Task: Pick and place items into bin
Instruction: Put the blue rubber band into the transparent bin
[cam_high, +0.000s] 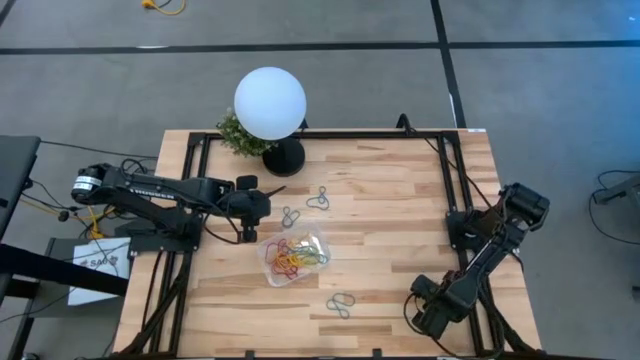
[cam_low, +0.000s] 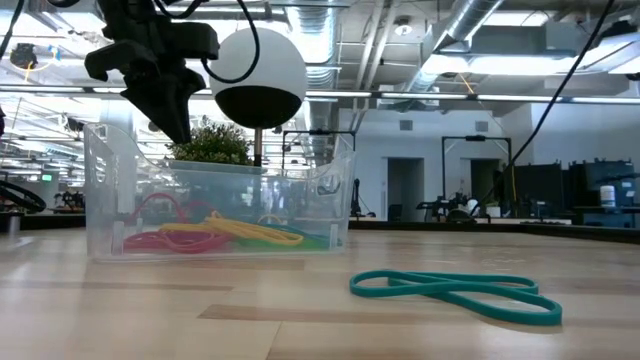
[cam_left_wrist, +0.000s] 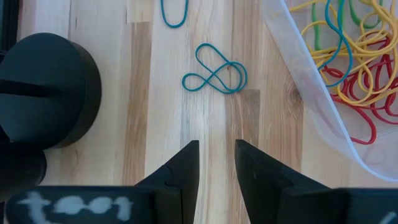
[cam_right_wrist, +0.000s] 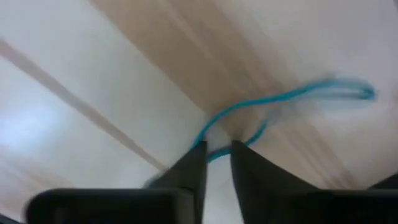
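Observation:
The clear bin (cam_high: 293, 255) sits mid-table and holds red, yellow, green and blue loops (cam_low: 215, 232). Three teal loops lie flat on the wood: two far of the bin (cam_high: 290, 216) (cam_high: 318, 200) and one near the near edge (cam_high: 340, 305) (cam_low: 450, 290). My left gripper (cam_high: 262, 206) (cam_left_wrist: 216, 149) hovers left of the bin and points down, fingers a narrow gap apart, with a twisted teal loop (cam_left_wrist: 214, 78) ahead of it. My right gripper (cam_high: 420, 300) (cam_right_wrist: 217, 149) is low at the table's right near side. Its fingers stand slightly apart, and a blurred teal loop (cam_right_wrist: 292, 96) lies just beyond them.
A white globe lamp (cam_high: 270, 103) on a black round base (cam_left_wrist: 46, 90) stands at the far edge beside a small plant (cam_high: 238, 135), close to the left gripper. A black frame runs along the table's sides (cam_high: 455, 170). Bare wood lies right of the bin.

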